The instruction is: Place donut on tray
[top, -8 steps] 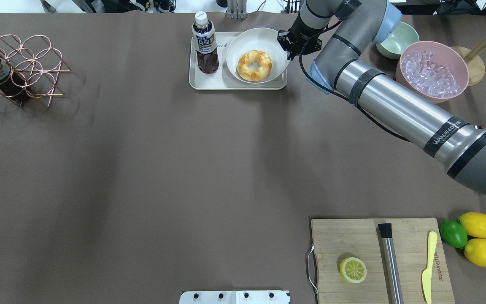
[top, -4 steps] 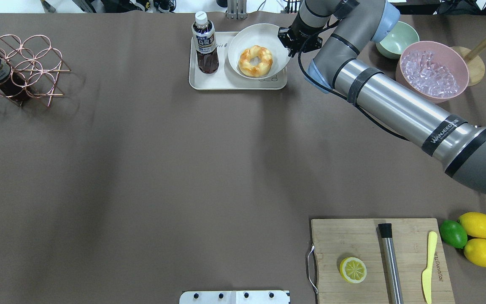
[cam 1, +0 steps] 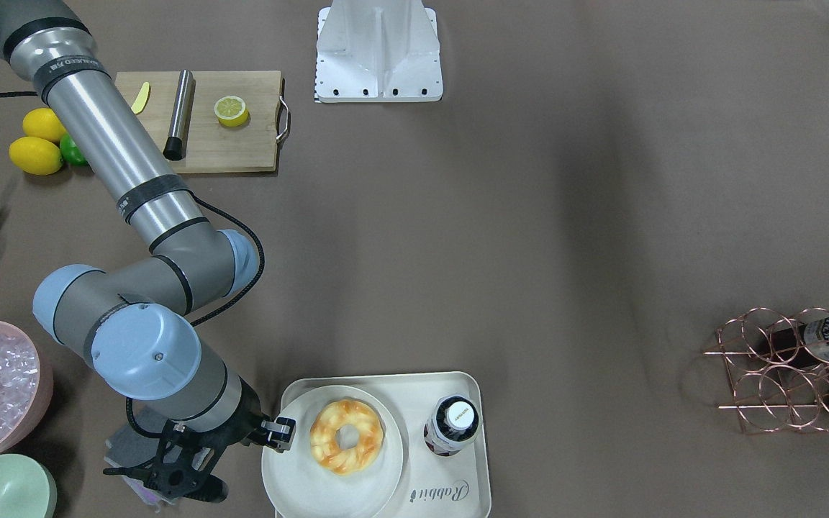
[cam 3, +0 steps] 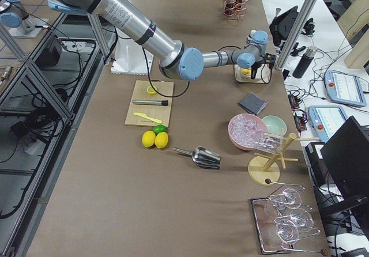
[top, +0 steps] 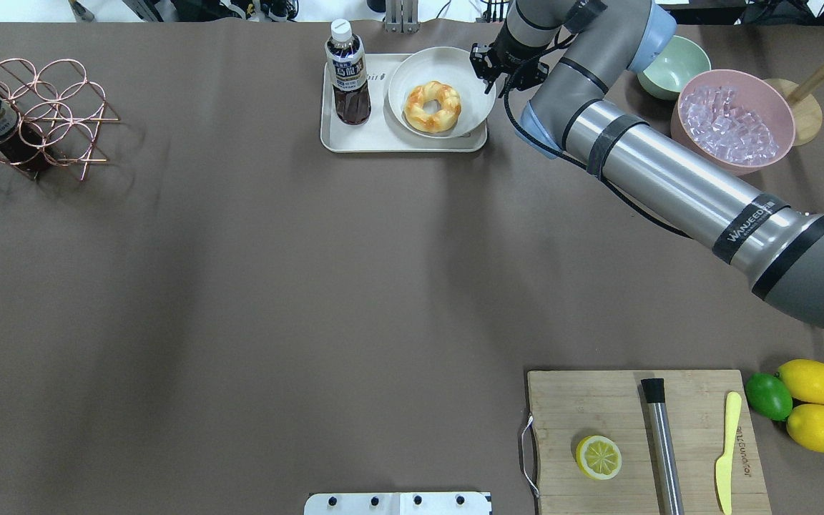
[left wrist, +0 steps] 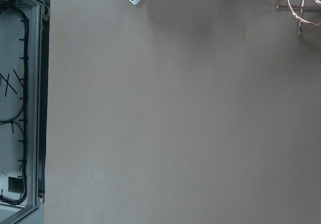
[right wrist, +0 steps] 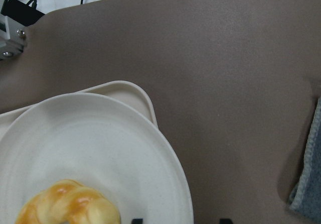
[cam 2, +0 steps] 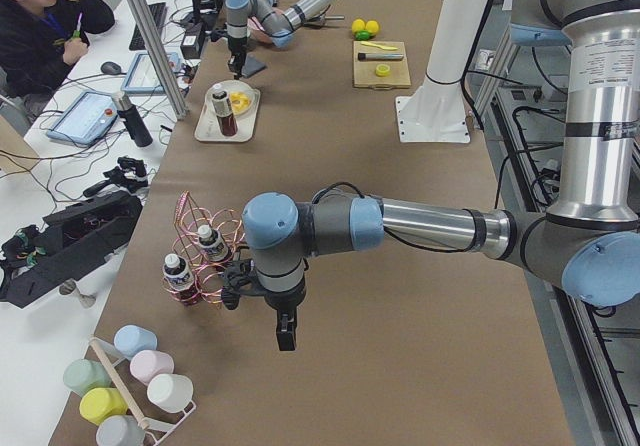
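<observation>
The golden-orange twisted donut lies on a round off-white plate. The plate rests on the right half of the cream tray, whose "Rabbit" script shows in the front-facing view. My right gripper is at the plate's right rim. In the right wrist view its two fingertips stand apart on either side of the rim, beside the donut. My left gripper hangs over bare table far from the tray, and I cannot tell whether it is open.
A dark drink bottle stands on the tray's left half. A pink bowl of ice and a green bowl sit to the right. A grey cloth lies beside the tray. A cutting board with a half lemon is near right.
The plate with the donut shifted slightly right and farther away, then dropped back a little over the tray. The right gripper moved with it, then edged farther away.
</observation>
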Tool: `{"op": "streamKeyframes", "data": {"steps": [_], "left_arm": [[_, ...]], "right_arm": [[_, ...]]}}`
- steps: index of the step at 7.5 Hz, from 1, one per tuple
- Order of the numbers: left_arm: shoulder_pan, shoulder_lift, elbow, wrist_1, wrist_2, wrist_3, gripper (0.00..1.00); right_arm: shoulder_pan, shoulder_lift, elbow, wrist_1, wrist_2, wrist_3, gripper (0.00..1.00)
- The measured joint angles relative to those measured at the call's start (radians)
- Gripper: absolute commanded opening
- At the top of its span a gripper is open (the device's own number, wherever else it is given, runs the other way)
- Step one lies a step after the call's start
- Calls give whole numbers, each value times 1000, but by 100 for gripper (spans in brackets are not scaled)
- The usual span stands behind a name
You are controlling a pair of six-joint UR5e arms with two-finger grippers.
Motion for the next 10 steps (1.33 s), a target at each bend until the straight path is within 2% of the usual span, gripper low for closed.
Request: {"op": "streamKeyframes", "data": {"steps": [3, 6, 8, 10], "left_arm": [[1, -10, 0, 1, 1, -1, 98], [1, -13, 0, 2, 1, -1, 98], [0, -11, 1, 2, 1, -1, 98], [-2, -7, -1, 3, 2, 0, 98]], "right_arm": [[-1, 1, 5, 8, -3, 5, 99], [20, -16, 64, 3, 33, 5, 99], [46, -104, 184, -1, 88, 2, 100], [49, -215, 349, -25, 128, 2, 100]]}}
